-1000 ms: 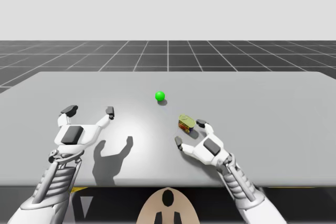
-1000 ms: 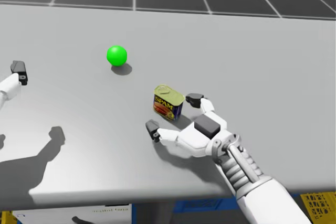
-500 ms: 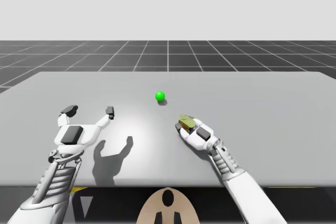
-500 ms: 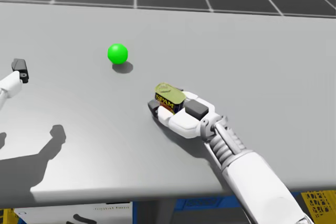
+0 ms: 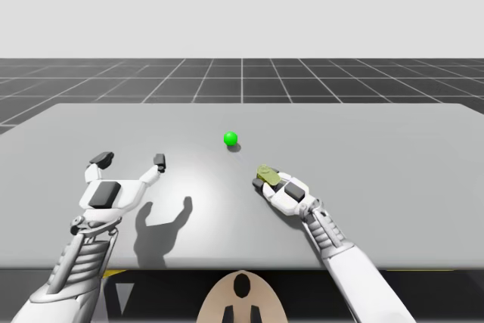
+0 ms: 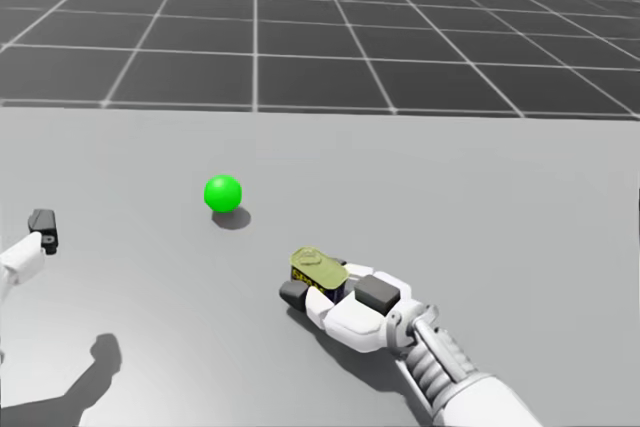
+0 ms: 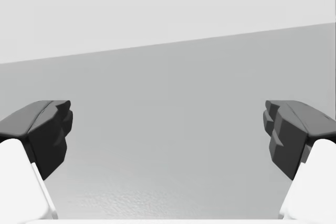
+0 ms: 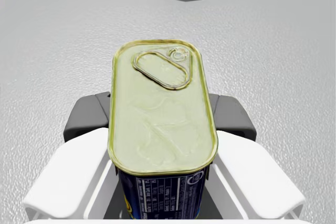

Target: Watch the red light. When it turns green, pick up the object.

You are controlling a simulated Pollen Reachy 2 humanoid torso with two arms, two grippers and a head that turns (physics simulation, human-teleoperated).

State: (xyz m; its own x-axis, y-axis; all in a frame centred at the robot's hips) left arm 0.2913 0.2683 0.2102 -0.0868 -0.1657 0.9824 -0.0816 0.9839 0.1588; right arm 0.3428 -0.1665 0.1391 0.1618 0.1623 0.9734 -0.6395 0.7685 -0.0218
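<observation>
The light (image 5: 231, 138) (image 6: 223, 192) is a green ball on the grey table (image 5: 378, 149), just beyond the can. A small blue rectangular can (image 5: 266, 174) (image 6: 318, 269) (image 8: 160, 108) with a dull gold pull-tab lid sits between the fingers of my right gripper (image 5: 266, 180) (image 6: 318, 287) (image 8: 160, 119). Both dark pads press its two sides, so the gripper is shut on it, low at the table surface. My left gripper (image 5: 130, 159) (image 7: 168, 135) hovers open over bare table at the left, nothing between its fingers. One of its fingertips (image 6: 42, 227) shows in the head view.
The left arm casts a dark shadow (image 5: 162, 221) on the table near the front edge. A dark gridded floor (image 5: 242, 77) lies beyond the table's far edge.
My right gripper moved forward and closed on the can, which it stood open behind a second ago. My head has turned upward since half a second ago. The left arm has barely moved.
</observation>
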